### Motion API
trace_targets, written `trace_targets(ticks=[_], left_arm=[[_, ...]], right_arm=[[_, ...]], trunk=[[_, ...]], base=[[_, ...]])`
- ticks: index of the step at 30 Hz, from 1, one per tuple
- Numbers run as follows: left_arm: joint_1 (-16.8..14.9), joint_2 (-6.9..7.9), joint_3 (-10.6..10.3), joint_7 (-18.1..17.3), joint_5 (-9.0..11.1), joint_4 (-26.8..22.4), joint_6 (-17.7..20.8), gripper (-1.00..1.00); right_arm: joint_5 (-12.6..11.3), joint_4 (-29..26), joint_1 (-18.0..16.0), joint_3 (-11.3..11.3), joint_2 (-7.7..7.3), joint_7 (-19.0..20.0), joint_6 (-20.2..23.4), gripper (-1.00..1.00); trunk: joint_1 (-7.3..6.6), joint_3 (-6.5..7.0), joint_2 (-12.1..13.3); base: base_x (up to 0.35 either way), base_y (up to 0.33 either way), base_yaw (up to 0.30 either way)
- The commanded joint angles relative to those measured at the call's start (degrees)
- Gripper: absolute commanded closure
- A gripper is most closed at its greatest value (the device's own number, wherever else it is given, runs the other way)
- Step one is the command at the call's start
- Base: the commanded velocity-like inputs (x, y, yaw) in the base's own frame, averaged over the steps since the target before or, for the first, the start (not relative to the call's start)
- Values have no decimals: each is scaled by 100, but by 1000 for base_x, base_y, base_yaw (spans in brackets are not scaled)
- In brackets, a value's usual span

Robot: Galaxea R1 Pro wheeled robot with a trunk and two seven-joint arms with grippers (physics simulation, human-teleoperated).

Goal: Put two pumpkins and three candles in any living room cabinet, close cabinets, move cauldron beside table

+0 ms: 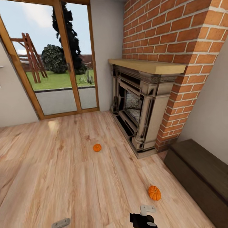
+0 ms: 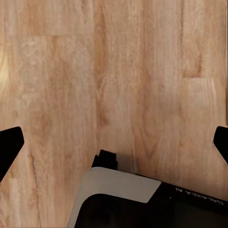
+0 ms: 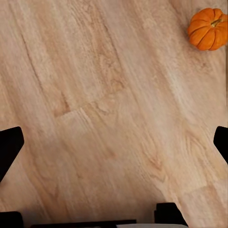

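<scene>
Both grippers hang over bare plank flooring with their dark fingers spread wide and nothing between them: the right gripper (image 3: pixel 114 142) in its wrist view, with a pumpkin off toward one corner, and the left gripper (image 2: pixel 114 142) in its own, above part of the robot's pale and black base (image 2: pixel 142 199). In the head view, the right arm (image 1: pixel 143 218) shows at the lower edge, with the near pumpkin (image 1: pixel 154 193) on the floor just ahead of it and near the end of the cabinet (image 1: pixel 199 177), a long, low, dark brown unit along the right wall, its front shut. Two pumpkins are in sight; the far pumpkin (image 1: pixel 97 147) sits alone mid-floor, well apart from the first and out in front of the fireplace (image 1: pixel 139 107). That fireplace, with a pale wooden mantel (image 1: pixel 148 66) and red brick chimney breast (image 1: pixel 171 31), stands between the cabinet and a wood-framed glass door (image 1: pixel 60 60) looking onto a lawn. Light wood floor (image 1: pixel 57 177) lies open between the pumpkins and cabinet.
</scene>
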Motion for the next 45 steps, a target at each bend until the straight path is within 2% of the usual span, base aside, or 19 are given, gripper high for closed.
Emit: trace_targets(ticks=[1,14,45], left_arm=[[0,0,0,0,0,0,0,-100],[0,0,-1,0,0,0,0,-100],[0,-1,-1,6,8,9,-203,-100]], right_arm=[[-1,0,0,0,0,0,0,-100],[-3,7,0,-5,0,9,0,-100],[-29,27,0,-26,0,7,0,-100]], trunk=[[0,0,0],[0,-1,0],[0,-1,0]], base=[[243,30,-275],[169,4,-277],[3,51,-278]])
